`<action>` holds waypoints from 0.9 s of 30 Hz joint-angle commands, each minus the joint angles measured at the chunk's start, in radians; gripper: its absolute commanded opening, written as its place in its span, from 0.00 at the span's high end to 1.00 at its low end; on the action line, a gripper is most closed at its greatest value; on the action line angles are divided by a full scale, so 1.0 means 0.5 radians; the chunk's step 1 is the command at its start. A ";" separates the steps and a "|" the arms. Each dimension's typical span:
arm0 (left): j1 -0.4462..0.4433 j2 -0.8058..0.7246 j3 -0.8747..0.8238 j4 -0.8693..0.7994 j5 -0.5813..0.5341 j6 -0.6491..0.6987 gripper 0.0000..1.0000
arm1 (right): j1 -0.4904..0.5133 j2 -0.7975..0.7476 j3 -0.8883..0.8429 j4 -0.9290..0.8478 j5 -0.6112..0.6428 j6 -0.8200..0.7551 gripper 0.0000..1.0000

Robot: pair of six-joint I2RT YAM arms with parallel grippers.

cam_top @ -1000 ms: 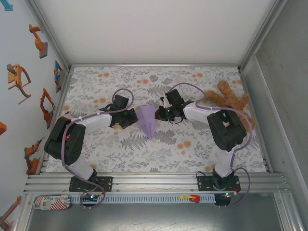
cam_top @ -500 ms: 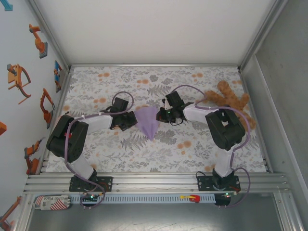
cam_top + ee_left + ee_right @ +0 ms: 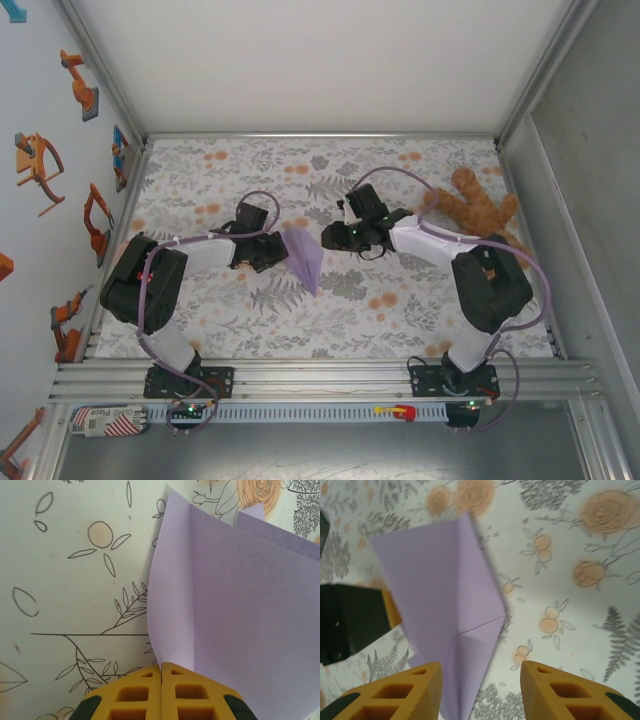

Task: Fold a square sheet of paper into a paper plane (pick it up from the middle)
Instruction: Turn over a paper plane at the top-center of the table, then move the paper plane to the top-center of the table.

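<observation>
Top external: noted small lavender paper dart (image 3: pixel 303 258) mid-table, nose toward 6 o'clock, pinched at 9 o'clock by tightly closed left gripper (image 3: pixel 278 251), freshly released by right gripper (image 3: pixel 327 238), jaws parted, at 3 o'clock; folding judged nearly done.

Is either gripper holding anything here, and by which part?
The left gripper has its jaws shut on the paper plane, pinching its left edge near the wide end. The right gripper has its jaws open on either side of it, not clamped.

Top view overhead, wide; wrist views close, sharing paper plane (image 3: pixel 304 256).
</observation>
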 commanded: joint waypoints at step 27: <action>-0.010 -0.045 0.074 -0.031 0.093 0.033 0.97 | 0.449 0.458 0.381 -0.342 0.212 -0.298 0.45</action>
